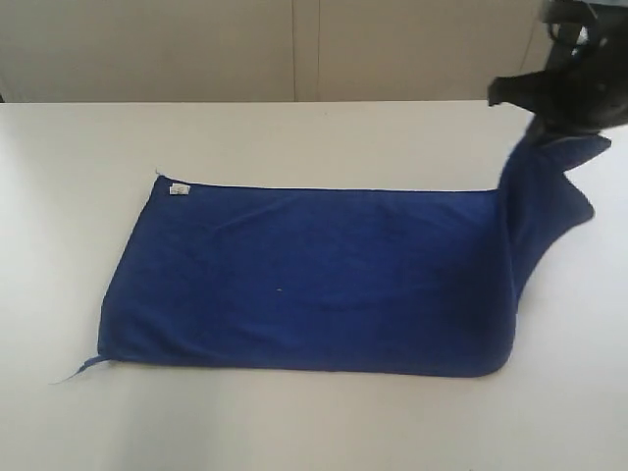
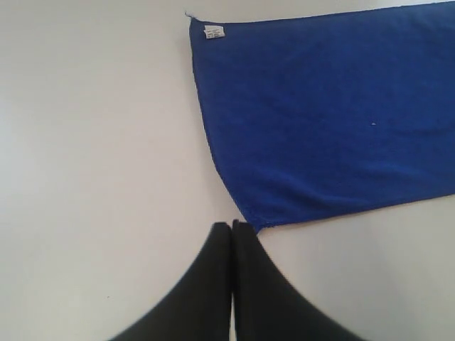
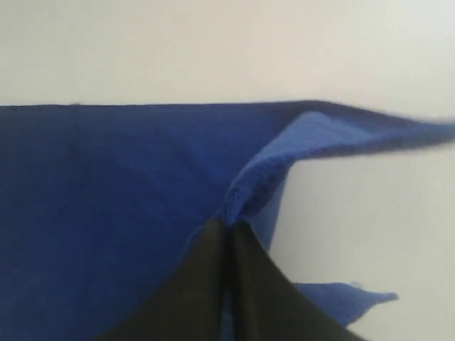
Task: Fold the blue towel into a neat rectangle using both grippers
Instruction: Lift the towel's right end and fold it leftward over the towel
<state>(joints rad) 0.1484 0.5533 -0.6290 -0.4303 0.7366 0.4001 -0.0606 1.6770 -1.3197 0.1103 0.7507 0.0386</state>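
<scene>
Most of the towel lies flat on the counter. Its right end is held up at the far right by the right hand, which is clenched on a bunched edge. In the exterior view that hand is dark, blurred and cut off by the frame. We see the left hand only in its wrist view: tips pressed together, grasping nothing, high above the counter. It does not touch the towel. A small label marks the far-left corner.
</scene>
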